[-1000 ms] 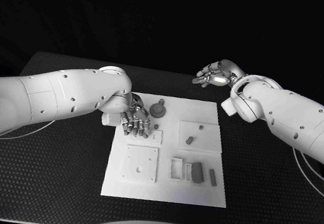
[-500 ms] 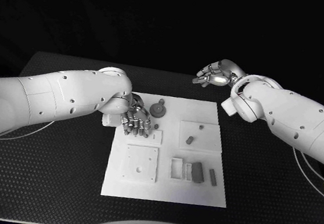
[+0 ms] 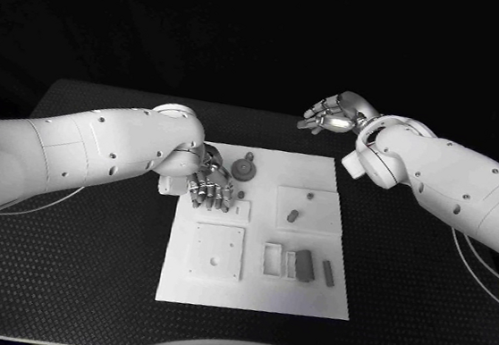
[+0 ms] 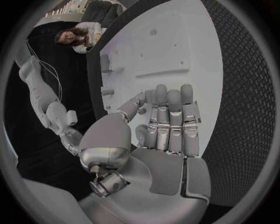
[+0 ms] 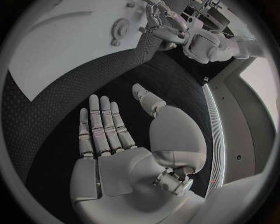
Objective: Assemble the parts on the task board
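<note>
The white task board [image 3: 328, 173] lies in the middle of the black table. My left hand [image 3: 209, 185] hovers low over the board's far-left part, fingers straight and close together, holding nothing; its fingertips [image 4: 169, 95] point down at the board [image 4: 175, 46]. A round grey gear-like part [image 3: 244, 169] lies just beyond that hand. A small peg [image 3: 295, 215] stands in a raised square plate [image 3: 312, 204]. Several grey bar parts [image 3: 301, 264] lie at the board's near right. My right hand [image 3: 334, 112] is raised past the table's far edge, palm [image 5: 116, 140] bare and fingers spread.
Another square plate [image 3: 217, 250] sits on the board's near-left area. Black textured table [image 3: 75, 269] surrounds the board on all sides. In the right wrist view the board [image 5: 58, 51], the gear [image 5: 121, 29] and my left hand [image 5: 169, 25] lie ahead.
</note>
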`<state>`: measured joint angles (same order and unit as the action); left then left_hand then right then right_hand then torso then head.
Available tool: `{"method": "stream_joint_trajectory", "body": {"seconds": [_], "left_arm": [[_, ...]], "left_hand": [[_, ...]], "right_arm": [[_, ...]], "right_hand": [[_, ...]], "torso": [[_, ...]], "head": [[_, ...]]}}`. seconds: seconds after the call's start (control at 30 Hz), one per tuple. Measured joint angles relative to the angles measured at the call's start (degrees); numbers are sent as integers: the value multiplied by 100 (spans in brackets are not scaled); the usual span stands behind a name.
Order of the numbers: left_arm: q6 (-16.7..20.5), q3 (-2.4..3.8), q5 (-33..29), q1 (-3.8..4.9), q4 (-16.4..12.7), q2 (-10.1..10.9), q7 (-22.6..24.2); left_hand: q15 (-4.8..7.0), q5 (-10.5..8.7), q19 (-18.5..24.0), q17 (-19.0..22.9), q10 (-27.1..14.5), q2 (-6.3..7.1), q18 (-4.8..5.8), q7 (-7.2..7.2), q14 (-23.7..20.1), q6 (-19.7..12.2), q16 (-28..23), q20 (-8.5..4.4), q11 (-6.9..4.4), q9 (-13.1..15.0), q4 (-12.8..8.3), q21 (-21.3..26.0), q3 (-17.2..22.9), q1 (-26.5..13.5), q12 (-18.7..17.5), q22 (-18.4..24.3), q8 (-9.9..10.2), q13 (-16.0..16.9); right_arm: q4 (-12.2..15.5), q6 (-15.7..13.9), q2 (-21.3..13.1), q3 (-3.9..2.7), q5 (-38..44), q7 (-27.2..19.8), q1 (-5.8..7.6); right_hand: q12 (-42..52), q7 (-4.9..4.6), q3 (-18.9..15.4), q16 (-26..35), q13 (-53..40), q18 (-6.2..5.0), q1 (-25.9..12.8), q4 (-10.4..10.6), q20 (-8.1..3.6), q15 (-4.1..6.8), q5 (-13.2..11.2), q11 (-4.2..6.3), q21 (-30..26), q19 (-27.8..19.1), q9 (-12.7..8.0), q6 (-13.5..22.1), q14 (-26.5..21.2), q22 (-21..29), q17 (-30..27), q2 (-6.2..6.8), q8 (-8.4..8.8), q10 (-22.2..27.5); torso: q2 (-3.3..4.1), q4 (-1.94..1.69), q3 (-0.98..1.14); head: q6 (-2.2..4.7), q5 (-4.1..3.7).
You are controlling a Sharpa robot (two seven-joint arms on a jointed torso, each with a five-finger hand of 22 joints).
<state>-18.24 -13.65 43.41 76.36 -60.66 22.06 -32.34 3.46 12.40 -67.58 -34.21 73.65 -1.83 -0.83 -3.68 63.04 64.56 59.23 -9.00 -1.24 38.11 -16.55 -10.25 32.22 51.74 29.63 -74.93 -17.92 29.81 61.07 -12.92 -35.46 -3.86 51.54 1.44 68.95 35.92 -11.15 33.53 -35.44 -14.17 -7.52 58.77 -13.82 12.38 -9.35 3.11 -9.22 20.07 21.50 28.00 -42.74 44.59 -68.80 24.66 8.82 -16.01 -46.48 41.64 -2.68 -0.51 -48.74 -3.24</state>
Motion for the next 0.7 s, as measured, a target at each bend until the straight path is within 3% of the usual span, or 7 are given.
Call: {"method": "stream_joint_trajectory", "body": {"seconds": [0.7], "left_arm": [[79,2,208,-31,-132,15,-15]], "left_hand": [[0,-6,0,1,9,0,0,0,0,0,0,2,8,23,-1,0,-1,0,0,1,0,4]], "right_arm": [[4,8,-4,0,-1,-1,0]], "right_hand": [[0,0,0,23,31,0,0,0,0,-19,0,0,0,0,-6,0,-19,-13,-6,0,-29,0]], "torso": [[0,-3,-3]], "head": [[-27,-16]]}}
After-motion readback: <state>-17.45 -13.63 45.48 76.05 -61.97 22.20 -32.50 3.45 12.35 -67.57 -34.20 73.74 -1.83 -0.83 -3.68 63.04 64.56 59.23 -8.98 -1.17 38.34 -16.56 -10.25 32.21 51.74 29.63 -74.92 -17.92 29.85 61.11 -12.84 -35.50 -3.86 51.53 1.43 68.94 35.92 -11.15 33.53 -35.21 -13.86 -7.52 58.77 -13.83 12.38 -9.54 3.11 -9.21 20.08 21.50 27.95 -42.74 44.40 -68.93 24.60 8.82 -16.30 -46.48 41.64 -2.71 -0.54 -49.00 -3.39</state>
